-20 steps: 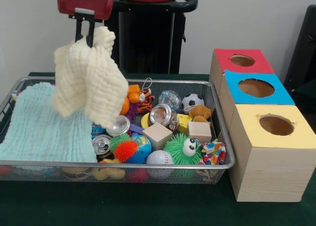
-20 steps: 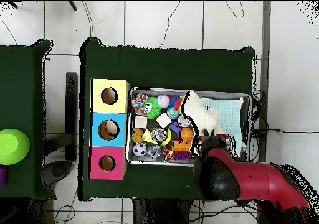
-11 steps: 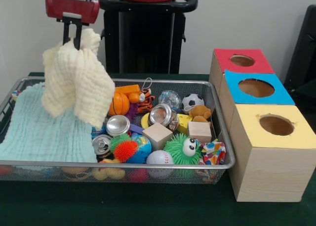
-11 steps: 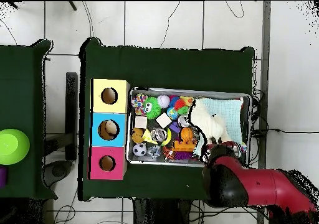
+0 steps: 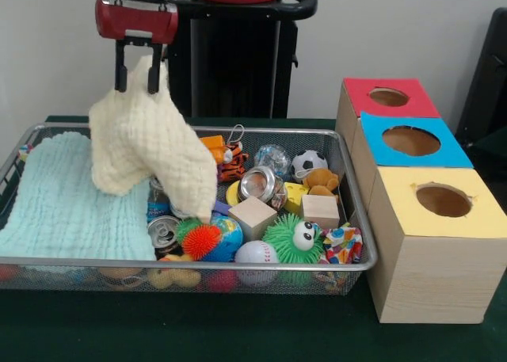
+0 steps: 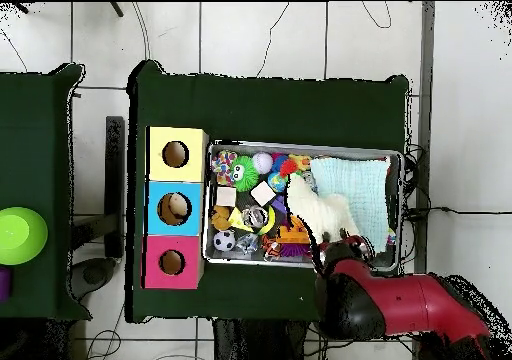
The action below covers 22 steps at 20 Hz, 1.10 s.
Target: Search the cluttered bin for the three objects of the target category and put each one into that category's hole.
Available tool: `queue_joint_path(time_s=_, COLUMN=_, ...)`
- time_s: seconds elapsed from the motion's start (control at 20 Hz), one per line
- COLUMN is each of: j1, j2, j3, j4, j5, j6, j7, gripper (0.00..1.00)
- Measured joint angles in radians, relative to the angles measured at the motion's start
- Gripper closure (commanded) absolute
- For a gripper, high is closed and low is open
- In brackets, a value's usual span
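Observation:
My gripper hangs above the left half of the wire bin with its fingers spread apart. The top corner of a cream waffle cloth still pokes up between them. The cloth sags down onto the toys at the bin's middle. In the overhead view the cream cloth lies beside a pale blue cloth. On the right stand a red-topped box, a blue-topped box and a yellow-topped box, each with a round hole.
A pale blue cloth covers the bin's left end. Piled at the right are metal cans, wooden cubes, a soccer ball, a baseball, a green fuzzy toy and a teddy.
The gripper shifted back right, and its fingers spread. The cream cloth sank lower and now covers the orange ball and a can that showed before.

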Motion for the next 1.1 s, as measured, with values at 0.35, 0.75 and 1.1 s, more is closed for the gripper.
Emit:
queue_joint_path(time_s=0.35, j1=0.0, j2=0.0, j3=0.023, j4=0.012, j5=-0.001, j6=0.0, j7=0.0, gripper=0.0)
queue_joint_path(time_s=0.75, j1=0.016, j2=-0.012, j3=0.028, j4=0.013, j5=0.004, j6=0.0, j7=0.0, gripper=0.0)
queue_joint_path(time_s=1.1, j1=0.123, j2=-0.038, j3=0.019, j4=0.026, j5=0.04, j6=-0.003, j7=0.0, gripper=0.0)
